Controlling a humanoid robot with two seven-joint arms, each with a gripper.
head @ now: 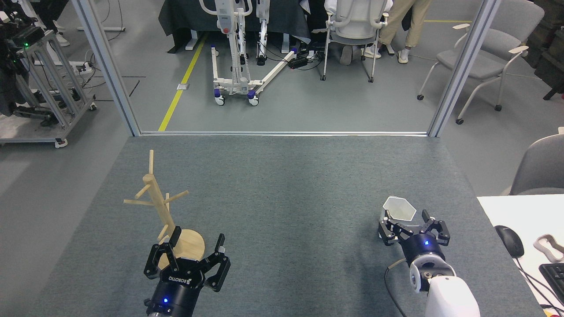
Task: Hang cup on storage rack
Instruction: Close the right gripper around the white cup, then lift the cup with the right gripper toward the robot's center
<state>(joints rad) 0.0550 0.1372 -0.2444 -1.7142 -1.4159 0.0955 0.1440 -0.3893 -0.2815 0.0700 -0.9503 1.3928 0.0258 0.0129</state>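
On the desk's (pixel 282 185) right side, the right claw (pixel 414 230), fingers spread, is bracketing the upright cup (pixel 398 210), ungripped; the left claw (pixel 188 259), also spread, is hovering beside the storage rack (pixel 164 211); lifting and hanging are remaining

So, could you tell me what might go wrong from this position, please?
The right gripper straddles the cup with open fingers; an off-centre close could tip the light cup over. The left gripper, also open, hovers beside the storage rack's base; a bump might shift it, spoiling the hang.
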